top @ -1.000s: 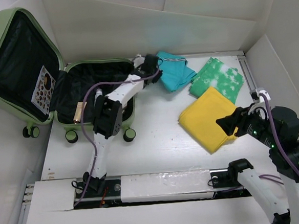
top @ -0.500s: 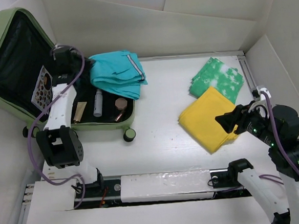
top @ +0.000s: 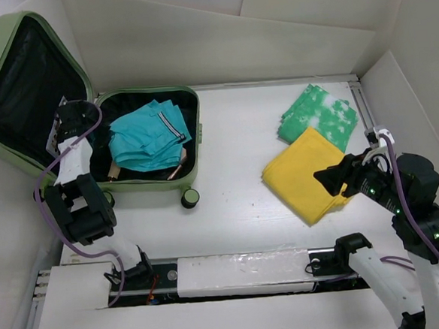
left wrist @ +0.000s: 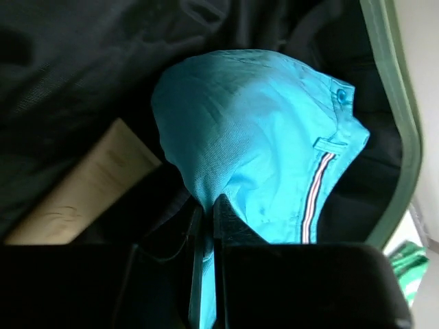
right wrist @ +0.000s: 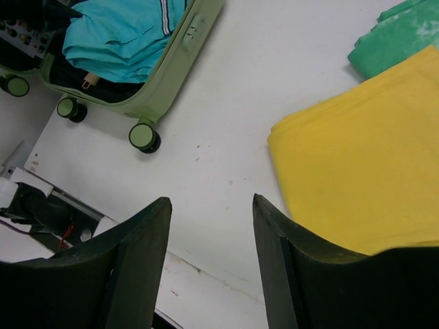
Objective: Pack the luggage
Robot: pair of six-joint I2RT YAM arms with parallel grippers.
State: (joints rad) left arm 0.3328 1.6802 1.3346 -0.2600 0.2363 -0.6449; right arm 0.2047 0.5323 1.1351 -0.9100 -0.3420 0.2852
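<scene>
Your left pincer (left wrist: pixel 208 203) is closed tight, its two dark fingers (left wrist: pixel 226 223) pressed together on the edge of a teal garment (left wrist: pixel 260 144). A thin strip of teal shows between them. Straight beyond the fingertips the garment lies bunched in a mound, with a button, a belt loop and a striped side seam showing on its right side. Around it is the black lining of the luggage (top: pixel 196 136), a pale sage-green hard-shell case lying open on the worktop (top: pixel 238 208). Left of the pincer, a flat beige item (left wrist: pixel 75 199) rests on the lining, its end reaching the garment's edge. From overhead, this pincer sits at the left end of the case's lower half, next to the hinge. The lid stands propped up further left.

Your right pincer (right wrist: pixel 211 201) is well apart from the case, at the other side of the worktop. Its fingers (right wrist: pixel 134 274) stand apart with a clear gap and hold nothing. Bare white worktop lies below the gap. Just right of it is a folded yellow cloth (right wrist: pixel 357 144), and beyond that a green-and-white cloth (right wrist: pixel 401 34). Far to its left you can see the luggage's green wheels (right wrist: pixel 144 136).
</scene>
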